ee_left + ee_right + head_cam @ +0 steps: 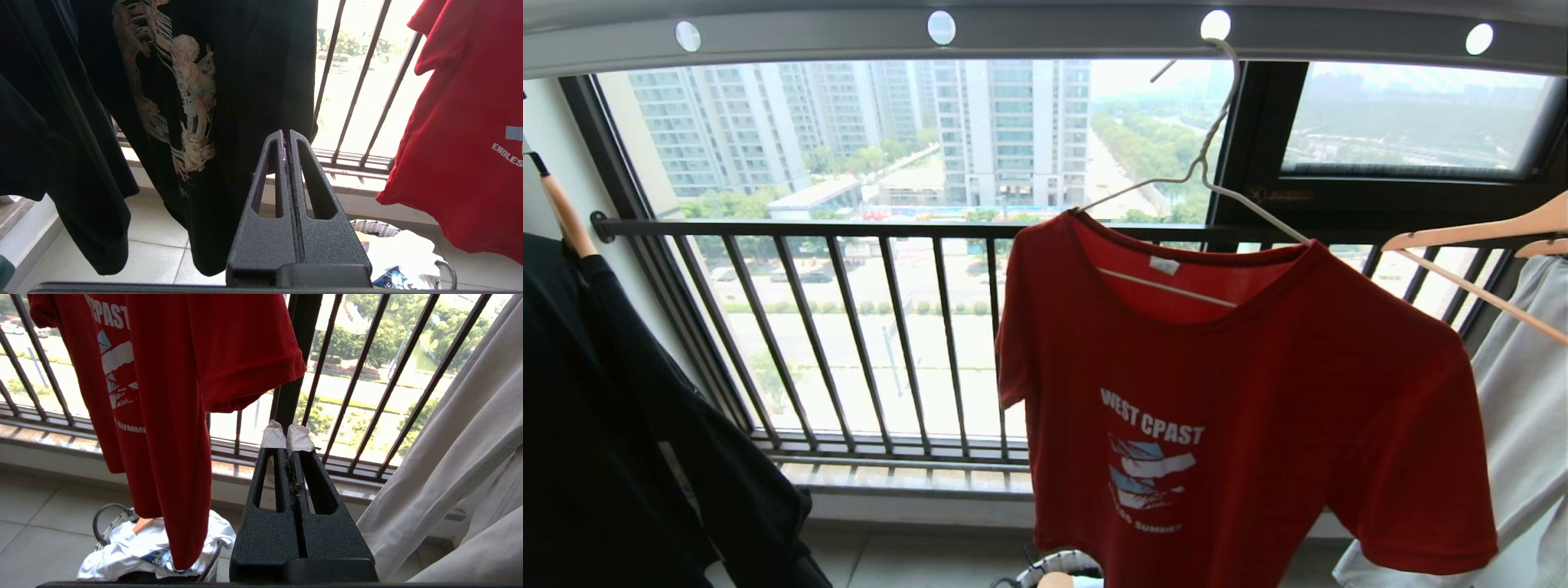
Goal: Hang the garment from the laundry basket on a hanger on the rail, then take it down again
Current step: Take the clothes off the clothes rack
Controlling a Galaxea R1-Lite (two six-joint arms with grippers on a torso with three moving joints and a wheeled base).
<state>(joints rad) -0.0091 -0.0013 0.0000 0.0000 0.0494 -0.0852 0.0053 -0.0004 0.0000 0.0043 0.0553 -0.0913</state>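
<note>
**Red shirt on the rail, both grippers closed and empty**

On our left hangs a black shirt (621, 425) on a wooden hanger. Our left gripper (286, 136) sits low beside it with its fingers pressed flat together and nothing between them; the garment (1225, 408) lies off to its right, well apart, with window bars between.

In the middle, the garment — red, white lettering on the chest — hangs on the hanger (1201, 175), whose slim hook goes up to the rail (1045, 37) at one of its round holes. Below the hem, the laundry basket (107, 522) stands on the tiled floor with white cloth in it.

Our right gripper (287, 435) is also fully closed and holds nothing — the garment's sleeve hangs above and to its left, not touching. Pale grey fabric (1519, 408) hangs at far right.
</note>
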